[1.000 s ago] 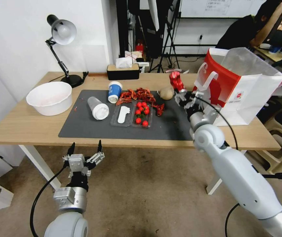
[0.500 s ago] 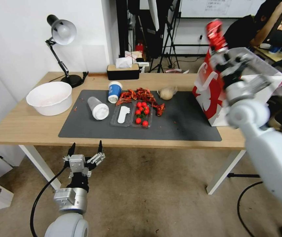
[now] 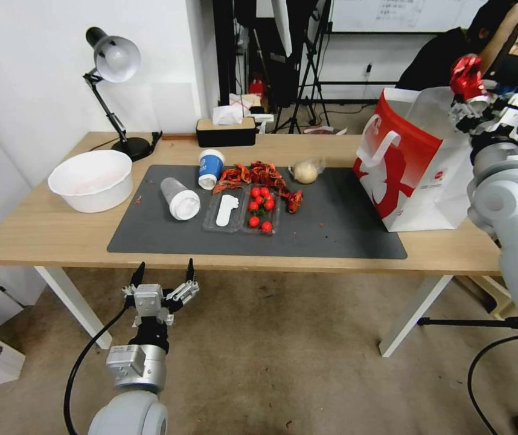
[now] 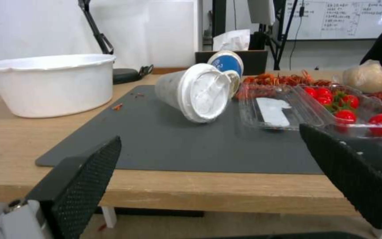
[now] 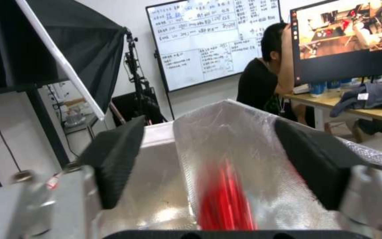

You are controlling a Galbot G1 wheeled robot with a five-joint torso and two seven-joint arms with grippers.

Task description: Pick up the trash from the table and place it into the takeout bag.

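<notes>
The left tool hangs nearest, below the counter's front edge, its 2 fingers spread wide with nothing between them. On the dark grey mat the clear white-lidded cup lies on its side. Just beside it is the clear tray of cherry tomatoes. Behind these the blue-and-white paper cup also lies tipped; its white mark cannot be read. Red scraps are strewn behind the tray, and the clear bag with beige lump sits just past them. The large white bowl stands on bare wood, off the mat's left end.

At the counter's right end the takeout bag stands upright and open. It carries a small logo low on its white side, too small to read.

The right tool is above the bag's mouth. In the right wrist view its fingers are far apart, and the crushed red can shows as a red blur between them against the bag's silver lining, touching neither pad. The whiteboard behind bears writing too fine to read.

Half a second ago this tool held the can high over the bag's left side; it is now farther right. The left tool and everything on the mat have barely shifted.
</notes>
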